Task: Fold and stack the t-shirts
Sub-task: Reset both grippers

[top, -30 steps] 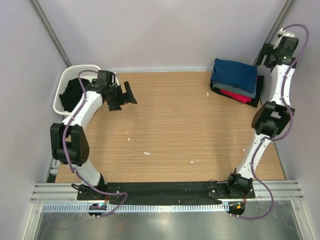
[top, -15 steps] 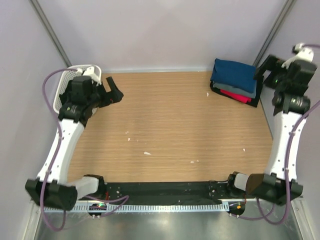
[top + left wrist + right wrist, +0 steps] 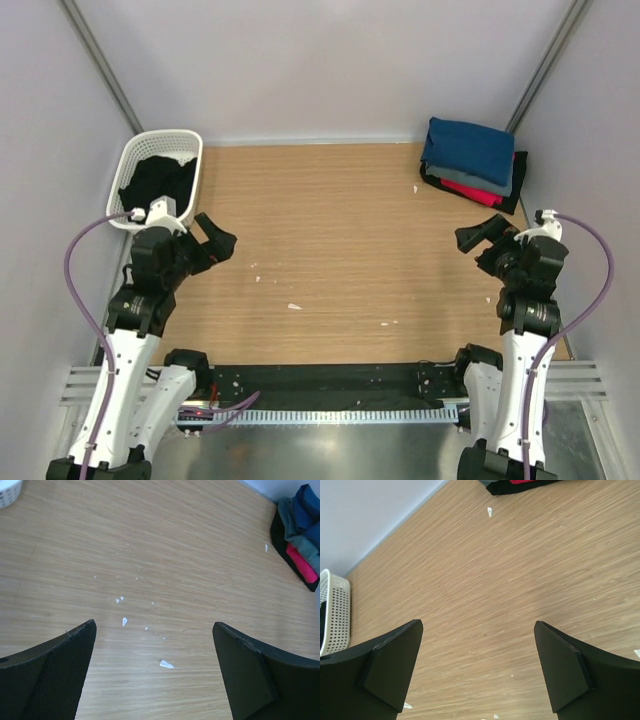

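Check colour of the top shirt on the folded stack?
Blue. The top shirt shows best in the top external view.

We look down on the whole worktop [image 3: 350, 250] from high behind its near edge. Our two wrist views sit low and close over it, facing across. The left one shares the t-shirts [image 3: 300, 535] with the overhead view, the right one the basket [image 3: 332, 605].

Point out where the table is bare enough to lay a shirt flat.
The broad middle of the table is bare, bordered by the white basket far left, the stack of t-shirts far right, and the left gripper and right gripper, jaws open, at either side. Only tiny white scraps lie there. The two far corners are crowded.
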